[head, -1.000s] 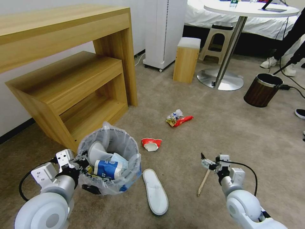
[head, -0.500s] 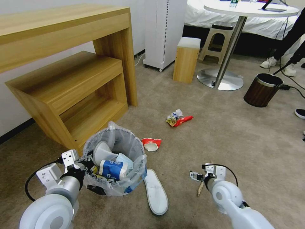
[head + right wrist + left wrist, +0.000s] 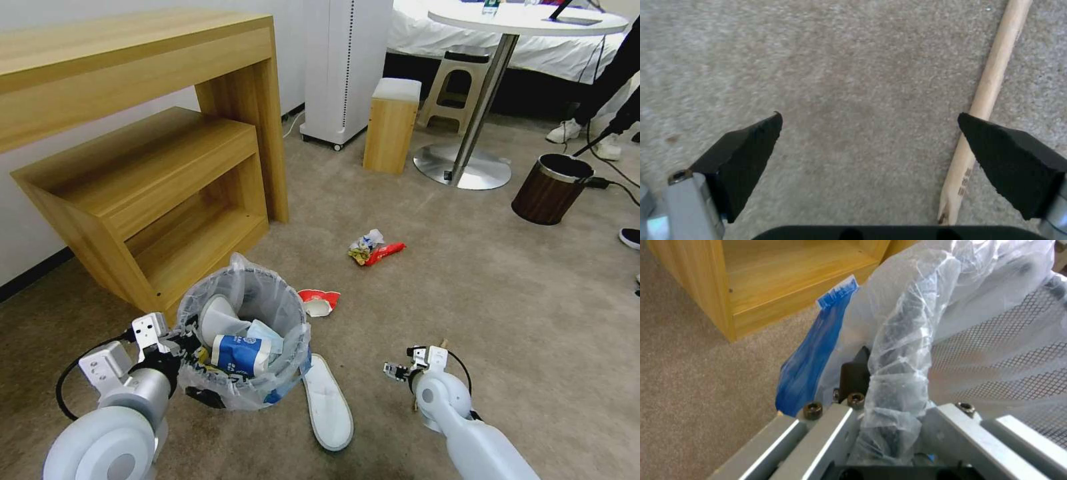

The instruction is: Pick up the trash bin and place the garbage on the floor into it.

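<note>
From the head camera, the small round dark trash bin (image 3: 243,347), lined with a crinkly clear plastic bag, is held at the lower left near the beige short-pile carpet floor (image 3: 507,280), beside the light wood-grain shelf unit (image 3: 140,173). The left gripper (image 3: 175,347) grips its near rim. Inside the bin lie a blue paper cup (image 3: 241,354) with white print too small to read, a light-blue mask (image 3: 267,331) and something white. A flat white slipper (image 3: 327,402) lies on the floor just beside the bin, partly tucked under its edge. A crushed red-and-white cup (image 3: 318,301) sits behind the bin, and a red wrapper with crumpled litter (image 3: 375,249) farther off. The right gripper (image 3: 398,370) hangs low over the carpet, and the arm hides most of the wooden stick.

The left wrist camera shows the left gripper (image 3: 889,420) closed on the bag-wrapped rim of the bin (image 3: 902,340), with black mesh wall under the plastic and a blue strip of bag (image 3: 813,363) hanging outside.

The right wrist camera shows the right gripper (image 3: 869,143) spread wide and empty, its black fingertips (image 3: 751,146) just above the carpet. The pale wooden stick (image 3: 991,83) lies by one fingertip, not between the two. Small dark print near its end is unreadable.
</note>
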### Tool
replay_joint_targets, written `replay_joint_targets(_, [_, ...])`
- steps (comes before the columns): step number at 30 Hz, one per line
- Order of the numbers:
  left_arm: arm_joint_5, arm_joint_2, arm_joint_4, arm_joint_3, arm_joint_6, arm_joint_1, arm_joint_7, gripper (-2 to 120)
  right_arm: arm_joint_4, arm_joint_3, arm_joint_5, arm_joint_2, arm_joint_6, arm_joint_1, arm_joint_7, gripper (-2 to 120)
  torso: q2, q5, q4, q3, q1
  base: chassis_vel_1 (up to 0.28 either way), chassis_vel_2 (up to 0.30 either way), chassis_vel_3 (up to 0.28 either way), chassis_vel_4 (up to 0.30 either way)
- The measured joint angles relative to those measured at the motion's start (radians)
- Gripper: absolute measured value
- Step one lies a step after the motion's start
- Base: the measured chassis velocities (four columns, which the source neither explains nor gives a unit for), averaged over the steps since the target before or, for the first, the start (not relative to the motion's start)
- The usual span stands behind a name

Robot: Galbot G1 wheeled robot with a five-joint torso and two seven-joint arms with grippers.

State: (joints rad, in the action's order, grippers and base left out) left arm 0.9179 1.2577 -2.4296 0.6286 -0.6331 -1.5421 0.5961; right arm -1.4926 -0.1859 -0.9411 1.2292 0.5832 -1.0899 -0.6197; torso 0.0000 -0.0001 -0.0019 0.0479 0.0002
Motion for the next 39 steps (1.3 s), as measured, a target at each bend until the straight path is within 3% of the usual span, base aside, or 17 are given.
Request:
replay_joint_targets(8, [0.003, 0.0, 0.006, -0.003, 0.0, 0.005, -0.003, 1, 0.068, -0.017, 0.05, 0.017, -0.005, 0.027, 0.002, 100, 0.0, 0.0, 0.0, 0.0, 0.0, 0.0, 0.0, 0.0, 0.0])
replay_joint_targets(18, [-0.001, 0.01, 0.01, -0.014, -0.001, 0.005, -0.004, 1, 0.109, -0.047, 0.108, -0.016, -0.005, 0.031, 0.035, 100, 0.0, 0.0001, -0.0001, 0.0, 0.0, 0.0, 0.0, 0.0, 0.0])
replay_joint_targets(39, [0.003, 0.002, 0.009, -0.012, -0.001, 0.003, -0.009, 1, 0.109, -0.052, 0.045, 0.015, 0.0, 0.002, -0.008, 100, 0.0, 0.0001, -0.0001, 0.0, 0.0, 0.0, 0.0, 0.0, 0.0])
